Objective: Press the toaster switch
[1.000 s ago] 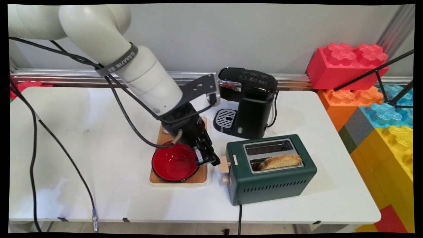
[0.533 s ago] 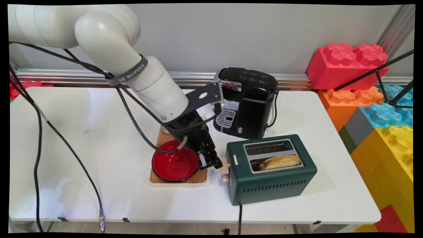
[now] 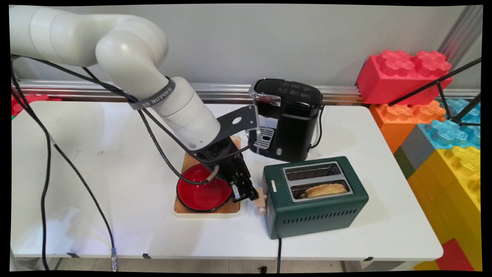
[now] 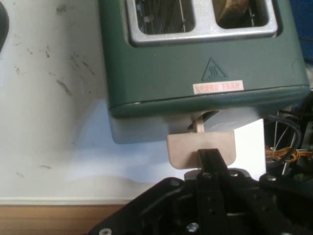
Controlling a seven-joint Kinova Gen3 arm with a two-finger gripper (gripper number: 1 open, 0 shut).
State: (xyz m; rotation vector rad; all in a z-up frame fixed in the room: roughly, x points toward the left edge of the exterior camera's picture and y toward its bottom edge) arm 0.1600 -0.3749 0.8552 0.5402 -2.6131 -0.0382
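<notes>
On the white tabletop [image 3: 115, 173], at about 7 o'clock from its middle, a red bowl [image 3: 201, 192] sits on a wooden tray [image 3: 230, 209]. The arm reaches over the bowl's 2 o'clock rim. The end effector [image 3: 248, 194] is just past the tray's right edge, with its fingers drawn together and holding nothing. In the hand view they read as a single black bar [image 4: 211, 159] bearing on the top of the beige toaster lever [image 4: 200, 147]. The contact looks roughly centred across the paddle, perhaps slightly to one side, and it is a push, not a pinch. The lever [image 3: 262, 197] sticks out of the green toaster's [image 3: 319, 215] left end at its 9 o'clock side, low in its travel, with a small beige knob [image 3: 262, 209] right below it. In the toaster's nearer slot a bread slice [image 3: 326, 189] sits sunk almost level with the metal rim, and the farther slot looks empty. A black coffee machine [image 3: 288, 115] stands at the toaster's 11 o'clock, close by but apart. Big toy bricks [image 3: 403, 73] are stacked beyond the tabletop's right end, at 2 o'clock.
</notes>
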